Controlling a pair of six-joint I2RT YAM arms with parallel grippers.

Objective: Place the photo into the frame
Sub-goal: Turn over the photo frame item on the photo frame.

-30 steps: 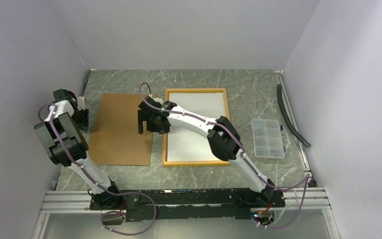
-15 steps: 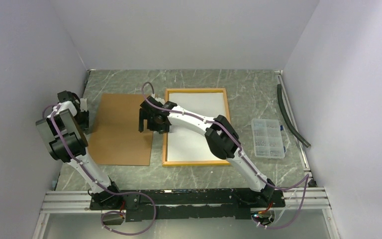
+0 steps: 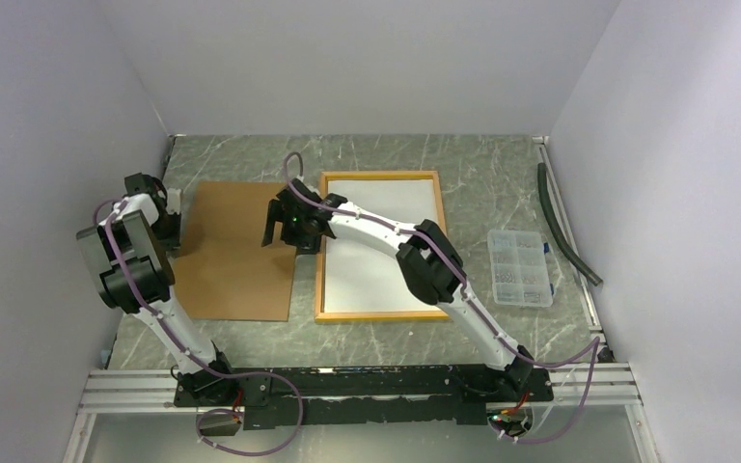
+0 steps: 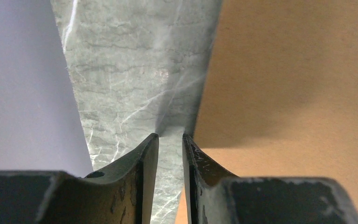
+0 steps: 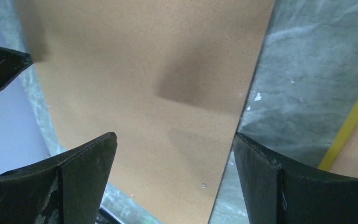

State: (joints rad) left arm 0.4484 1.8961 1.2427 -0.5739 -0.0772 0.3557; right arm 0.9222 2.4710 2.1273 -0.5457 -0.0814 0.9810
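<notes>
Photo (image 3: 382, 246) seems seated in frame (image 3: 379, 176); board (image 3: 232, 256) next: right gripper (image 5: 175, 137) jaws apart over its right edge, left gripper (image 4: 170, 136) jaws nearly together.

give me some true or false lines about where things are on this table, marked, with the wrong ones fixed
The right gripper is open above the brown board, at its right edge. True.
The frame stands upright. False: it lies flat on the table.
A clear compartment box sits to the right of the frame. True.
The brown board lies inside the frame. False: it lies on the table, left of the frame.
</notes>
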